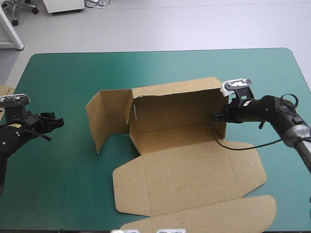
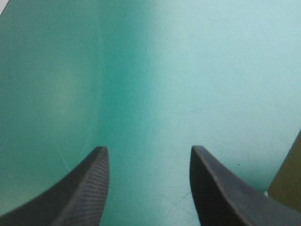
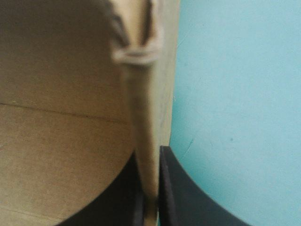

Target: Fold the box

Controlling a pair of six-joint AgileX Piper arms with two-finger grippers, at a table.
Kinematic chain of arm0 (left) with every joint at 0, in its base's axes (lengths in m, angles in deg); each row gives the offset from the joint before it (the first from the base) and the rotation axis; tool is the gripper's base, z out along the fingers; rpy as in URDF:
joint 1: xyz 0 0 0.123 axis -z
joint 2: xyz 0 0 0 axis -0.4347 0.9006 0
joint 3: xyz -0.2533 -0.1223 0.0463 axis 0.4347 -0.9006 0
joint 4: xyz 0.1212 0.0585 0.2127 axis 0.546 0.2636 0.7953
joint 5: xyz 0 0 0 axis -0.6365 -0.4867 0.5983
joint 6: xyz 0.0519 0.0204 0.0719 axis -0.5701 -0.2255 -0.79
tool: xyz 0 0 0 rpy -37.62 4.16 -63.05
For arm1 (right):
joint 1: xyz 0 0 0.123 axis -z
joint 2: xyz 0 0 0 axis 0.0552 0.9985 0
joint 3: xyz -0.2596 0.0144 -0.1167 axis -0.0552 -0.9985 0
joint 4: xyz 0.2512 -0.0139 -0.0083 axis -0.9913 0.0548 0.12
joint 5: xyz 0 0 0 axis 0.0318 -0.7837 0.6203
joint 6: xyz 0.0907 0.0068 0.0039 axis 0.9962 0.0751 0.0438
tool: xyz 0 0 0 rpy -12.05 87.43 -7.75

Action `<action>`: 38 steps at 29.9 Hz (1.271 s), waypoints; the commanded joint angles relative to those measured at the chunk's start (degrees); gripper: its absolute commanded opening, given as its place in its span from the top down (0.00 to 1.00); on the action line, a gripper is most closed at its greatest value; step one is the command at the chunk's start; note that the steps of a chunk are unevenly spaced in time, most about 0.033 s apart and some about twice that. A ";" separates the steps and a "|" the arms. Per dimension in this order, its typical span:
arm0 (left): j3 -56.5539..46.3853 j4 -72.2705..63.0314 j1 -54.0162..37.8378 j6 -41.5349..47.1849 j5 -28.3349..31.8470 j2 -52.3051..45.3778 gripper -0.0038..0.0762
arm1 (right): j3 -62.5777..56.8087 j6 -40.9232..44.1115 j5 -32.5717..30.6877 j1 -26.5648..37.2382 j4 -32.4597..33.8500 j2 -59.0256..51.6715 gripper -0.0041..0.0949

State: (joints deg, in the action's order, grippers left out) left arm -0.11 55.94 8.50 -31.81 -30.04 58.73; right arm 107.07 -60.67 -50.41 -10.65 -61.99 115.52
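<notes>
Standing partly erected near the middle of the table, a little toward its right side, the brown cardboard box (image 1: 175, 116) rested on the teal-green cover (image 1: 73, 82). Its far wall and right side wall were upright. The left side panel (image 1: 104, 116) was upright as well but was swung outward, away from the tray, but a side wall still stood at that end. The lid (image 1: 194, 174) lay flat on the cover toward the near edge, its side flaps and front tuck flap spread out.

The right gripper (image 1: 217, 116) – two broad, black, fin-shaped fingers – was at the upright right wall, about midway along its top edge. In the right wrist view this gripper (image 3: 150, 160) had its fingers all but closed, clamped on the doubled board of that wall. The box (image 3: 61, 141) interior lay to one side of the fingers and bare cover to the other.

The left gripper (image 1: 54, 127) was near the table's left edge, well apart from the box. Its own view showed the gripper (image 2: 148, 150) with fingers apart and only cover between them – a sliver of the box (image 2: 289, 183) showed off to one side.

An edge of further brown board (image 1: 5, 90) showed at the table's left edge.
</notes>
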 commanded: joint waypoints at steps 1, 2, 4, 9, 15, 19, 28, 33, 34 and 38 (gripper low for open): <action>1.45 -1.91 0.15 -0.25 2.84 -0.97 0.47 | 6.29 2.67 -5.47 0.56 1.43 1.93 0.98; 1.45 -1.91 0.15 -0.25 2.69 -0.97 0.47 | 6.93 2.67 -5.94 0.56 1.43 2.89 0.98; 1.45 -1.91 0.25 -0.25 2.69 -0.97 0.47 | 7.32 2.67 -6.03 0.56 1.55 4.22 0.98; 1.45 -2.19 0.35 -0.35 2.43 -0.97 0.47 | 7.46 2.67 -6.27 0.56 1.55 6.05 0.88; 1.45 -2.58 1.49 -0.93 2.19 -0.97 0.47 | 7.55 2.93 -4.86 0.56 -0.34 6.16 0.49; 1.45 -2.58 2.05 -1.41 2.31 -0.97 0.47 | 7.55 2.93 -1.78 0.46 -1.19 6.16 0.44; 1.45 -2.48 2.05 -1.53 2.31 -0.83 0.47 | 7.28 -0.32 -0.28 0.46 -4.27 5.51 0.44; 1.45 -2.59 2.05 -1.53 2.31 0.13 0.54 | 6.31 -2.26 2.97 0.46 -6.05 2.57 0.44; 1.45 -2.73 2.05 -1.53 2.31 0.13 0.55 | 5.50 -2.38 4.07 0.46 -5.94 1.71 0.44; 1.45 -2.73 2.05 -1.53 2.91 0.13 0.56 | -0.31 -3.72 8.10 0.46 -6.52 -2.24 0.44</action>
State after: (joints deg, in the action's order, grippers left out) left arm -0.11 55.13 10.19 -33.27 -30.48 59.68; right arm 108.67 -62.69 -46.93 -10.60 -66.82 117.83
